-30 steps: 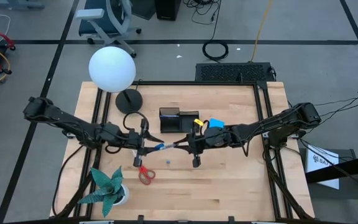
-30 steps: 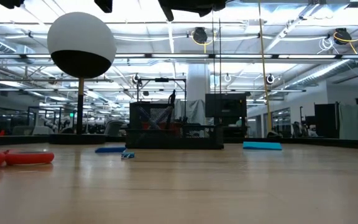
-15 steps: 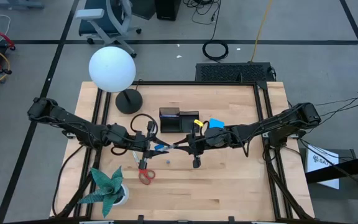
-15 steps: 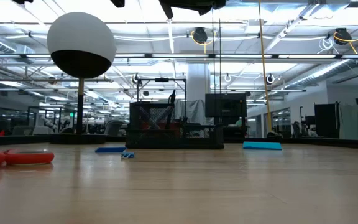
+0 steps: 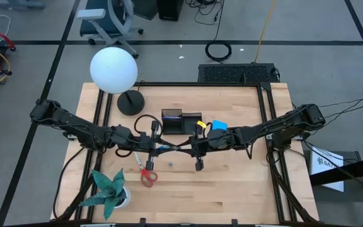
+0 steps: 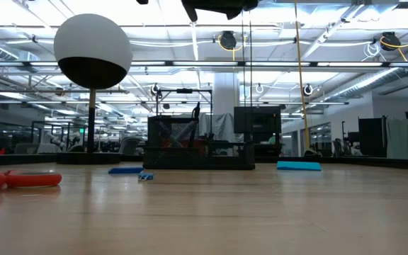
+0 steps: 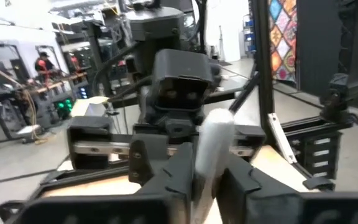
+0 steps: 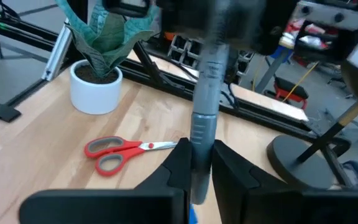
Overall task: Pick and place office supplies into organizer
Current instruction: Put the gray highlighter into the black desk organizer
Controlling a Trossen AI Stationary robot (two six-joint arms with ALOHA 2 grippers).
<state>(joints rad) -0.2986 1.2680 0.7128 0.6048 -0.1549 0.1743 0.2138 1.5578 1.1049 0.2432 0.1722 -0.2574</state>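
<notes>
Both grippers meet over mid-table, in front of the organizer (image 5: 177,122), each clamped on one end of a single pen (image 8: 204,118).

Left gripper (image 5: 158,147): fingers (image 7: 173,180) pinched onto the pen's pale, blurred end; its blue tip shows only in the high view. Right gripper (image 5: 186,147): fingers (image 8: 180,163) nearly together around the grey barrel. The pen hangs above the table; how high, cannot tell.

Hidden or unclear:
- Low view shows only dark undersides of the arms at its top edge; neither gripper is seen there.
- Organizer compartments too dark to read from above; contents cannot be told.
- Blue pad (image 5: 218,125) partly covered by the right arm, just beside the organizer.
- Tiny blue block (image 5: 170,165) barely resolvable, near the red-handled scissors (image 5: 146,174).

Scissors lie flat beside the potted paper plant (image 8: 98,59).

Writing: a white sheet (image 5: 328,163) off the table's right side carries dark print, too small to read.
</notes>
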